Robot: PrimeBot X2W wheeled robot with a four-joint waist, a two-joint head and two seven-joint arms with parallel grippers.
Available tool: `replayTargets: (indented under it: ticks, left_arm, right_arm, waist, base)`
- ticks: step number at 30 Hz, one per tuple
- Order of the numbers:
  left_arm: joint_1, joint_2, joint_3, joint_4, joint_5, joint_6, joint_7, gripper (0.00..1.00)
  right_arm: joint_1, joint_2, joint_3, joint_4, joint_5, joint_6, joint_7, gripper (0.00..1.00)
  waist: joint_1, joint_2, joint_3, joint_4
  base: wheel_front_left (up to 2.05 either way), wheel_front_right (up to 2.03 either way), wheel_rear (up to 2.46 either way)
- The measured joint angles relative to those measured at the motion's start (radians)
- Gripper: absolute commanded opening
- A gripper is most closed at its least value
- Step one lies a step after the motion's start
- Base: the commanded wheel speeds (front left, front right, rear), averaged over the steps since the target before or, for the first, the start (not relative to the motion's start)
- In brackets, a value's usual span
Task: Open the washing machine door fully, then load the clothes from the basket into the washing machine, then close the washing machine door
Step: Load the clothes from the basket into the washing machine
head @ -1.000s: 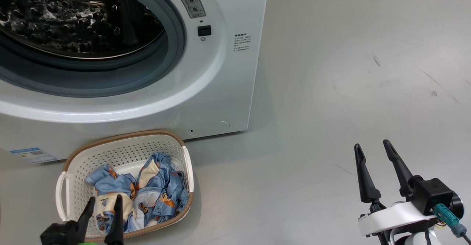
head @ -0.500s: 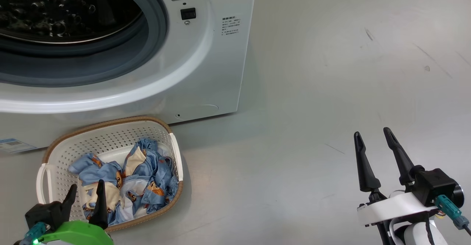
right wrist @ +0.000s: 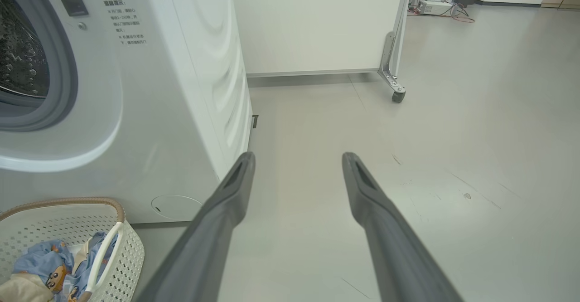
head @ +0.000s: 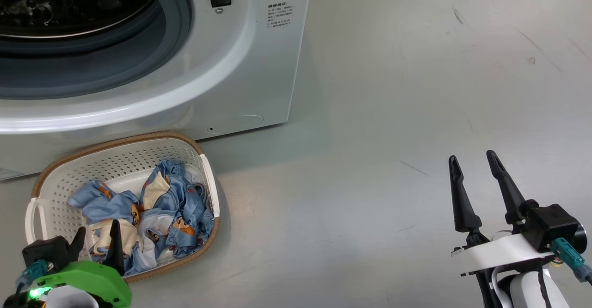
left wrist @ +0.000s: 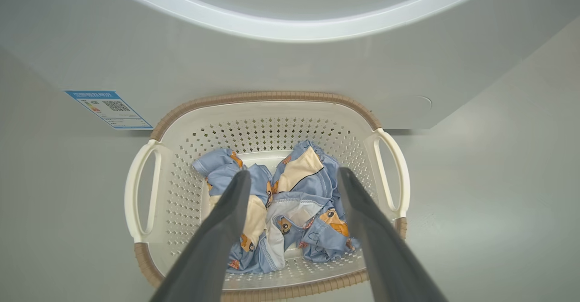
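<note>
The clothes (left wrist: 294, 202) are seen as a crumpled heap of soft light-blue fabric, printed with orange-brown cartoon figures and broken by cream panels. Folds and a stitched hem are shown along the near side. They are held in the basket (left wrist: 272, 129), a cream-white plastic tub with rounded corners, walls pierced by rows of small holes, a brown woven-look rim and a looped handle at each end. The basket is set on the smooth grey floor (head: 370, 160) at the near left, just in front of the washing machine (head: 259, 67).

The machine's white front is glossy and curved. Its open mouth is ringed by a grey rubber gasket (head: 178, 26), with the dimpled steel drum (head: 46, 3) behind it. A blue label (left wrist: 108, 109) is stuck low on the front panel, left of the basket.

The left gripper (left wrist: 293, 172) is held above the near part of the basket, its two dark tapered fingers spread wide with nothing gripped. In the left wrist view the heap is framed between them. The right gripper (head: 471, 155) is likewise spread wide and empty, over bare floor at the near right, well apart from basket and clothes.
</note>
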Motion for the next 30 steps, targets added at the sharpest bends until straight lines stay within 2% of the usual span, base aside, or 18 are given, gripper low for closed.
replayTargets:
  ticks: [22, 30]
  left_arm:
    - [-0.139, 0.043, 0.008, 0.157, -0.022, 0.009, 0.084, 1.00]
    - [-0.213, 0.039, -0.005, 0.189, -0.022, 0.008, 0.099, 1.00]
  right_arm:
    - [-0.034, 0.003, 0.004, -0.016, -0.023, 0.000, 0.000, 1.00]
    - [-0.044, 0.004, -0.014, -0.029, -0.031, 0.000, 0.000, 1.00]
  waist:
    - [0.0000, 0.0000, 0.087, -0.005]
    - [0.0000, 0.0000, 0.129, 0.010]
  base:
    - [0.00, 0.00, 0.00]
    - [0.00, 0.00, 0.00]
